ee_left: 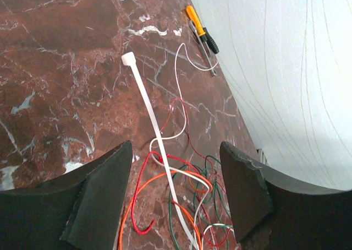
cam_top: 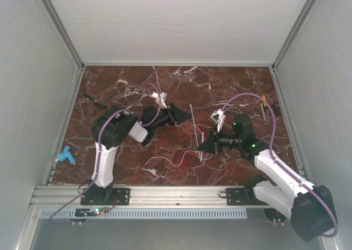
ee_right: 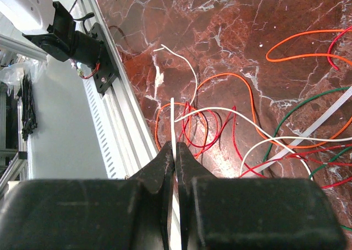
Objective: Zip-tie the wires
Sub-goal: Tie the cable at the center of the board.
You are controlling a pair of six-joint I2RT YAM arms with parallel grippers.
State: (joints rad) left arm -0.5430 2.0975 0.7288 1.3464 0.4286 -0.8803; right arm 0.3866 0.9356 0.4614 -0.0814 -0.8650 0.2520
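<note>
Left jaws hang wide over the zip tie [ee_left: 144, 93] lying among wires [ee_left: 184, 173] on the tabletop [ee_left: 66, 68], right jaws clamping a thin white strip [ee_right: 172, 123]; gripping the tie alone looks key.

From where I stand, the surface [cam_top: 110, 85] is dark red-brown marble with white veins. Pale panels with a faint wavy grain enclose it: a back wall [cam_top: 181, 18] at the far edge, a left wall [cam_top: 27, 96] and a right wall [cam_top: 324, 96]. An aluminium rail [cam_top: 176, 195] runs along the near edge. The light is soft and even.
</note>
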